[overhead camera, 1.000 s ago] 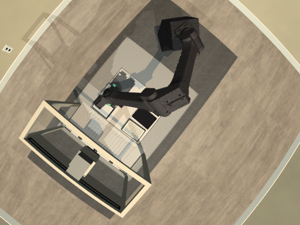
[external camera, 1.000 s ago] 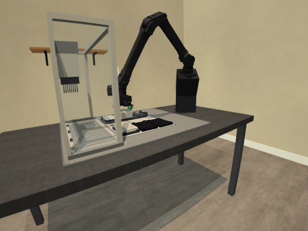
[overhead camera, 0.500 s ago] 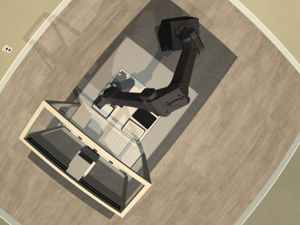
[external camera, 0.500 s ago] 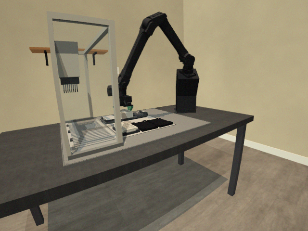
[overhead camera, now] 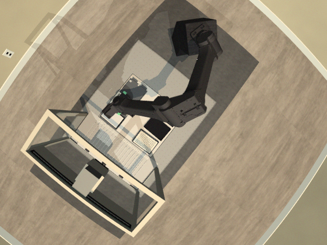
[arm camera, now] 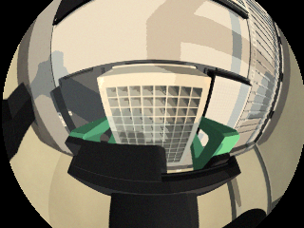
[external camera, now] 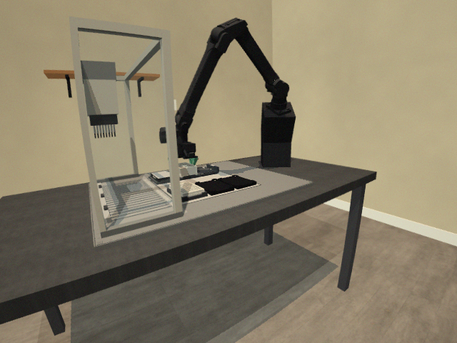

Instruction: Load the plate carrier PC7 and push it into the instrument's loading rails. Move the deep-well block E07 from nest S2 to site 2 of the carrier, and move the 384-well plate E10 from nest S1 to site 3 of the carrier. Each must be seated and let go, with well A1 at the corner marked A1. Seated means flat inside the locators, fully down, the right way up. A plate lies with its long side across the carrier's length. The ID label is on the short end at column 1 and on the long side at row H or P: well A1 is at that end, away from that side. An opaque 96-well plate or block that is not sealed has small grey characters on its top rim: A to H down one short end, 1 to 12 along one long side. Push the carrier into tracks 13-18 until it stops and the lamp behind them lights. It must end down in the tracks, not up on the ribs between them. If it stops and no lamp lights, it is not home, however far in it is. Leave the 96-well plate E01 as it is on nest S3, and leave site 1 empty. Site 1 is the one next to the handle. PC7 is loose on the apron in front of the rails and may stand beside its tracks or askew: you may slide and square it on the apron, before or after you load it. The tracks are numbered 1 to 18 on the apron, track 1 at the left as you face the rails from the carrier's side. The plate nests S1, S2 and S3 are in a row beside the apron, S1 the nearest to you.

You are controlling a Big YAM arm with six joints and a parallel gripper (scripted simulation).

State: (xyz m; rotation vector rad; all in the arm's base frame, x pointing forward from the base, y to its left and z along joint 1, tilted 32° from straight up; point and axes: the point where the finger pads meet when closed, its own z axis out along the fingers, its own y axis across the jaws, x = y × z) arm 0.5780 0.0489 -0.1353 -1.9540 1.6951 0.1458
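My gripper (arm camera: 154, 113) has its green fingers shut on the long sides of the cream deep-well block E07 (arm camera: 154, 117), which has square wells. In the side view the block (external camera: 187, 169) sits low at the middle of the carrier PC7 (external camera: 191, 171); I cannot tell if it is fully down. From above, my wrist hides the block, with the fingers (overhead camera: 121, 103) astride the carrier's middle site. A flat white plate (overhead camera: 115, 120) lies on the carrier's end nearest the rails. The carrier's handle end (overhead camera: 133, 84) lies away from the rails.
The 96-well plate E01 (overhead camera: 145, 141) sits on the nest nearest the rails. A dark nest (overhead camera: 157, 128) beside it is bare; my arm covers the third nest. The ribbed rails (overhead camera: 118, 150) run under the instrument's frame (external camera: 125, 128), where a pipetting head (external camera: 101, 99) hangs.
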